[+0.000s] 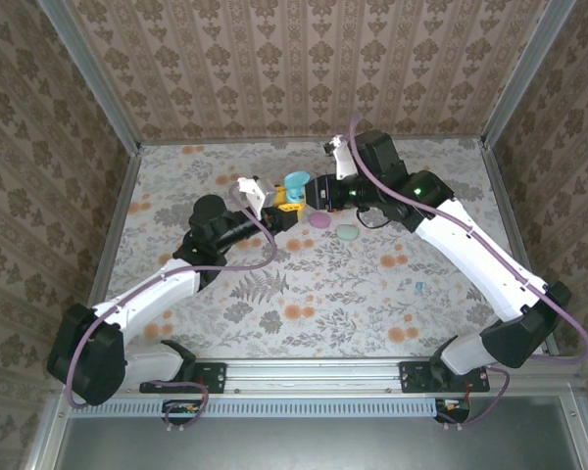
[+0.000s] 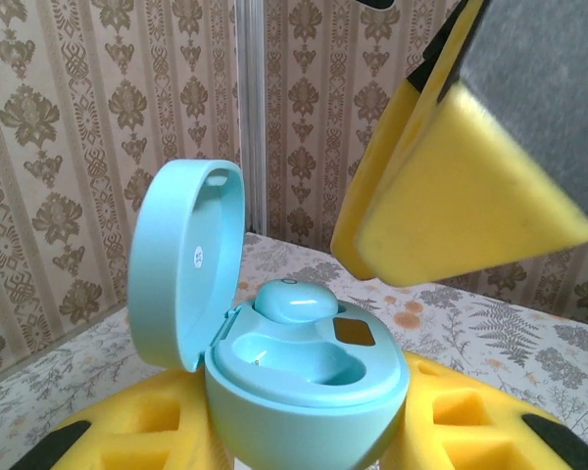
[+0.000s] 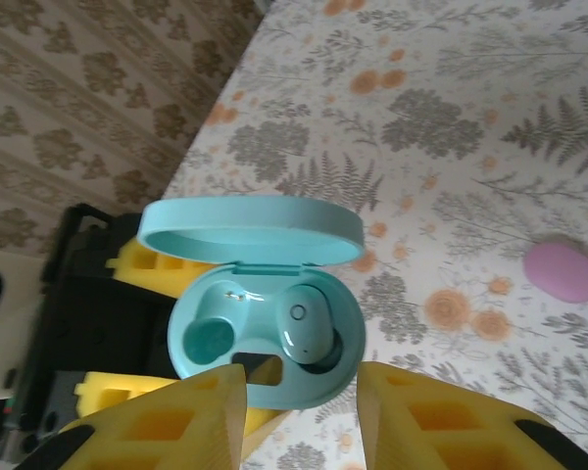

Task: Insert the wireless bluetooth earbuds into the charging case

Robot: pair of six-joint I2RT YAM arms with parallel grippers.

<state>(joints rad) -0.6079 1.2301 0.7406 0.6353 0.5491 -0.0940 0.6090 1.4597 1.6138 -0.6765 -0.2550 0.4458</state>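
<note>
The mint charging case (image 1: 295, 185) is lifted off the table with its lid open, and my left gripper (image 1: 284, 202) is shut on its base. In the left wrist view the case (image 2: 304, 392) sits between my yellow pads (image 2: 167, 431). One mint earbud (image 3: 307, 326) lies in the right-hand socket, slightly tilted; the other socket is bare. The same earbud (image 2: 296, 300) shows at the far side of the case. My right gripper (image 3: 302, 384) hangs just above the case (image 3: 265, 294), open, with nothing between its fingers. Another small blue earbud (image 1: 418, 287) lies on the table to the right.
A closed pink case (image 1: 320, 220) and a closed pale green case (image 1: 347, 232) lie on the floral table just near of the grippers. The pink case (image 3: 565, 271) also shows at the right of the right wrist view. One right gripper finger (image 2: 461, 196) looms over the held case.
</note>
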